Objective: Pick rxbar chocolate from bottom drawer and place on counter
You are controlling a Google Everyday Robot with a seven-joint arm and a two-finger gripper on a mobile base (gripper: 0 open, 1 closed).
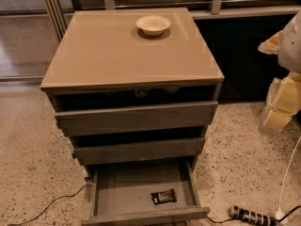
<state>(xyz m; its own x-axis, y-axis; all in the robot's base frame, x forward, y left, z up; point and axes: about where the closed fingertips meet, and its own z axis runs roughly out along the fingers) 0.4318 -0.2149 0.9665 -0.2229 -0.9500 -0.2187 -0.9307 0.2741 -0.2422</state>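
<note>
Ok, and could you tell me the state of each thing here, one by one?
bottom drawer: pulled open.
rxbar chocolate: lying flat in the bottom drawer, near its front.
two upper drawers: slightly ajar.
bowl: upright on the counter, near its back edge.
tool: at the right edge, apart from the cabinet.
</note>
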